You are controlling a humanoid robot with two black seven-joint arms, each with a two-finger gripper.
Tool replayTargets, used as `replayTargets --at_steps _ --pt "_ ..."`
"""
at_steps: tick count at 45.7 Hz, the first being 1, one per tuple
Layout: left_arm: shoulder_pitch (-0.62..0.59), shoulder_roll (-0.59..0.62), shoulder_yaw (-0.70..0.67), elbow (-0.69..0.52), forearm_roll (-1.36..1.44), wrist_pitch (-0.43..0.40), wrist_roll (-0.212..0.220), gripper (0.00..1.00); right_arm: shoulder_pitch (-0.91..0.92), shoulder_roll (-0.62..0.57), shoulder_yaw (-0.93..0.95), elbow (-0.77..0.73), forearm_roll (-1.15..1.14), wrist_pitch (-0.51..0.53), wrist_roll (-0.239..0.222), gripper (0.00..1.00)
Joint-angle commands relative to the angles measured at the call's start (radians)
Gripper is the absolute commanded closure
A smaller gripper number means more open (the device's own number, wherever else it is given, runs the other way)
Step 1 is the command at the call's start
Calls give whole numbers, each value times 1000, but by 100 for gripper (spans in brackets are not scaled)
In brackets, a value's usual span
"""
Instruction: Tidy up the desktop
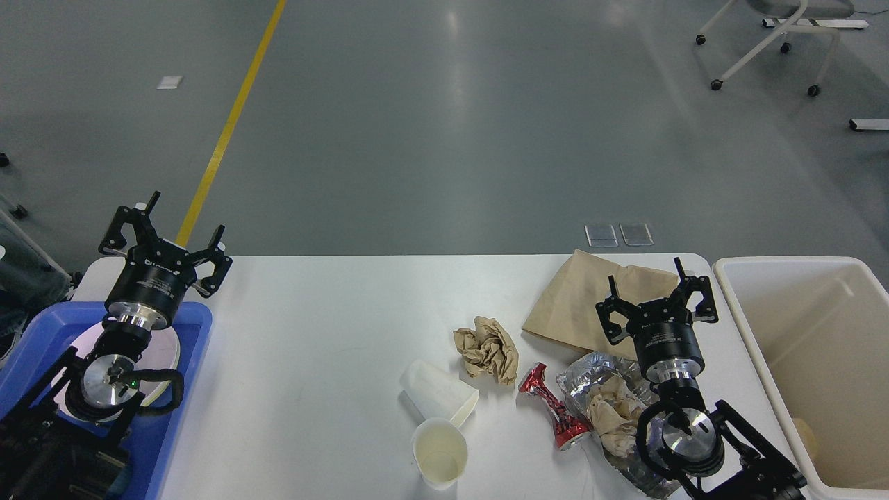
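The white desktop (pixel 333 326) carries litter on its right half: a crumpled brown paper ball (pixel 488 348), a white paper cup lying on its side (pixel 437 391), an upright paper cup (pixel 439 453), a crushed red can (pixel 553 407), a silvery foil bag with paper in it (pixel 603 403) and a flat brown paper bag (pixel 590 297). My right gripper (pixel 657 295) stands open over the paper bag's near edge, holding nothing. My left gripper (pixel 165 237) stands open above the desktop's far left corner, empty.
A blue tray (pixel 42 326) at the left holds a pale plate (pixel 165 353), mostly hidden by my left arm. A cream bin (pixel 806 361) stands against the desktop's right end. A wheeled chair base (pixel 764 42) is on the floor far right.
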Motion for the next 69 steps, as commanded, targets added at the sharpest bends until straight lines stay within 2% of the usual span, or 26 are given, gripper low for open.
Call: replayTargets --at_steps 1,5,8,13,18,35,41,50,69 --pt "101 -65 -126 -72 88 -8 50 4 -1 0 0 0 0 1 0 0" --pt "112 -74 -149 -74 88 -12 67 4 0 0 0 0 0 1 0 0" --pt "114 -77 -152 -74 87 -23 46 4 0 0 0 0 0 -1 0 0" --pt "111 -76 -149 -72 95 -34 -17 4 -1 0 0 0 0 1 0 0" --pt "104 -73 -153 -69 89 -34 -31 4 -1 0 0 0 0 -1 0 0" --pt "78 -74 -213 -69 67 -37 -29 4 0 0 0 0 0 1 0 0" --pt "74 -66 -206 -69 65 -38 -26 4 0 0 0 0 0 1 0 0" --pt "146 -79 -186 -69 78 -38 -25 4 -1 0 0 0 0 -1 0 0" --pt "120 -82 -181 -48 62 -44 -35 4 0 0 0 0 0 1 0 0"
